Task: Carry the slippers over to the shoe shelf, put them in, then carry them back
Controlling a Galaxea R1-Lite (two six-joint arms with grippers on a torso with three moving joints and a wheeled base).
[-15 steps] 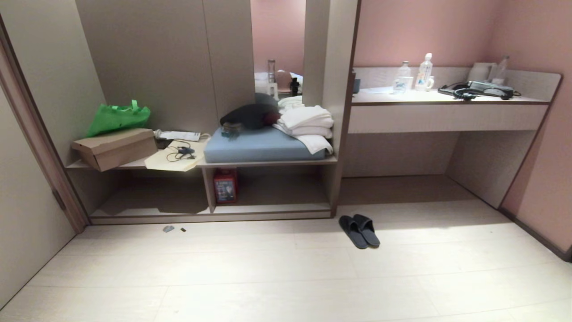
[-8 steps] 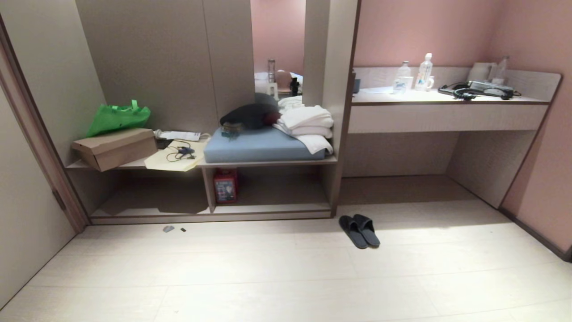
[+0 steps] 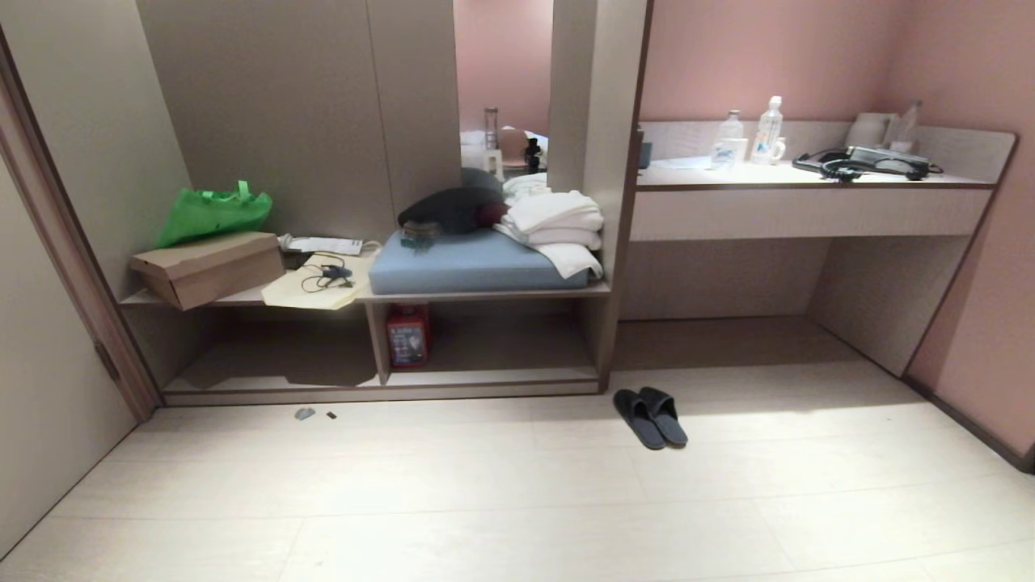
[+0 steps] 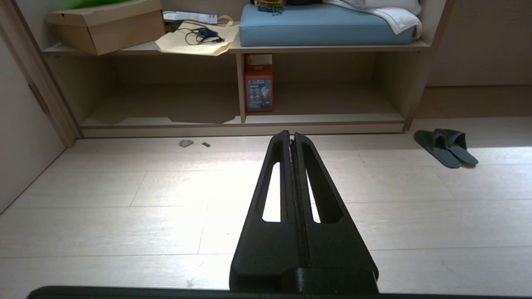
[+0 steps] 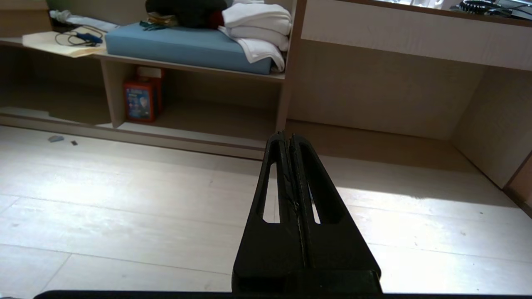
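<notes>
The slippers (image 3: 651, 417), a dark grey pair, lie side by side on the pale floor just right of the shoe shelf's (image 3: 493, 377) end post. They also show in the left wrist view as slippers (image 4: 447, 147); the right wrist view does not show them. The shoe shelf (image 4: 324, 118) is the low open cubby with a divider, also in the right wrist view (image 5: 199, 124). My left gripper (image 4: 290, 133) hovers shut and empty over the floor, well short of the shelf. My right gripper (image 5: 286, 135) is likewise shut and empty. Neither arm is in the head view.
A red box (image 3: 407, 335) stands in the cubby beside the divider. Above it are a cardboard box (image 3: 209, 267), a blue cushion (image 3: 477, 263), white towels (image 3: 554, 222) and a dark clothing bundle (image 3: 453, 208). Two small scraps (image 3: 305, 413) lie on the floor. A desk counter (image 3: 808, 179) stands at right.
</notes>
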